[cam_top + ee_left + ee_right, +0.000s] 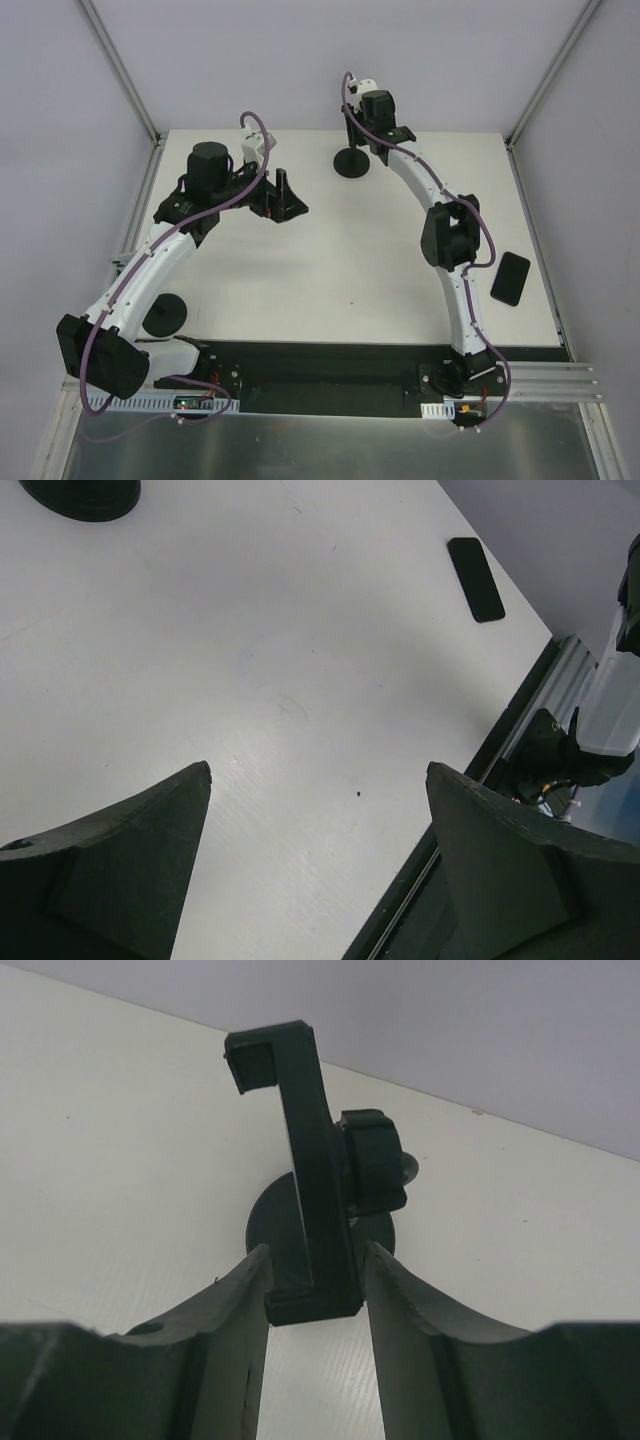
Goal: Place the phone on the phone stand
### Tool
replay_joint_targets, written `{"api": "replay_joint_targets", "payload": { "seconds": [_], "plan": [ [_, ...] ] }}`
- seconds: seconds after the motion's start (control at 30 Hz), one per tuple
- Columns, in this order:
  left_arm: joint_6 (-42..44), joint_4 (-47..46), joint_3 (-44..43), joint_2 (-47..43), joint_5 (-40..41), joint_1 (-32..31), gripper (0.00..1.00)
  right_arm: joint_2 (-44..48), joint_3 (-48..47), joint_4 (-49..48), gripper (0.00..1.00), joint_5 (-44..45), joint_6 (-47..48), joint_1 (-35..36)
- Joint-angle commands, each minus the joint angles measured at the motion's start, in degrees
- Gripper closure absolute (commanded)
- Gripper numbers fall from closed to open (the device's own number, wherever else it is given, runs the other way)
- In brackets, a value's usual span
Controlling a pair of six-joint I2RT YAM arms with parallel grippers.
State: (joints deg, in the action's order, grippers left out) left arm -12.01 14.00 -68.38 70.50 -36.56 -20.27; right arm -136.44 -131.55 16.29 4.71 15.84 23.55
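Observation:
The phone (510,278) is a flat black slab lying on the white table near its right edge; it also shows in the left wrist view (475,565). The black phone stand (350,160) stands at the back centre on its round base. My right gripper (362,122) is over it. In the right wrist view the right gripper (317,1250) has its fingers part open on either side of the lower end of the stand's upright cradle (300,1160). My left gripper (285,195) hovers open and empty left of the stand, far from the phone; its fingers (150,850) are wide apart.
A second round black disc (163,318) lies at the front left beside the left arm. The stand's base edge shows at the top left of the left wrist view (80,495). The right arm's elbow (450,235) is close to the phone. Frame rails border the table.

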Motion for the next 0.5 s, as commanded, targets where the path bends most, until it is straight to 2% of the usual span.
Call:
{"api": "replay_joint_targets", "payload": {
  "seconds": [0.0,0.03,0.07,0.13,0.23,0.47],
  "plan": [
    [-0.03,-2.13,0.44,0.16,-0.36,-0.29,0.14,3.90,2.87,-4.87,0.56,1.89,3.59,-0.17],
    [-0.20,-2.13,0.44,0.16,-0.53,-0.29,0.14,3.90,2.87,-4.87,0.54,1.62,3.59,-0.26],
    [-0.12,-2.13,0.44,0.25,-0.53,-0.29,0.14,3.90,2.70,-4.96,0.46,1.62,3.50,-0.17],
    [-0.29,-2.31,0.61,0.25,-0.45,-0.21,0.14,3.73,1.65,-4.87,0.45,1.71,3.33,-0.17],
    [-0.29,-2.31,0.62,0.25,-0.45,-0.29,0.14,3.11,0.07,-4.78,0.46,2.23,2.89,-0.17],
    [-0.12,-2.40,0.88,0.60,0.26,-0.29,0.14,3.46,-0.82,-4.96,0.54,1.71,2.80,-0.17]
  ]
}}
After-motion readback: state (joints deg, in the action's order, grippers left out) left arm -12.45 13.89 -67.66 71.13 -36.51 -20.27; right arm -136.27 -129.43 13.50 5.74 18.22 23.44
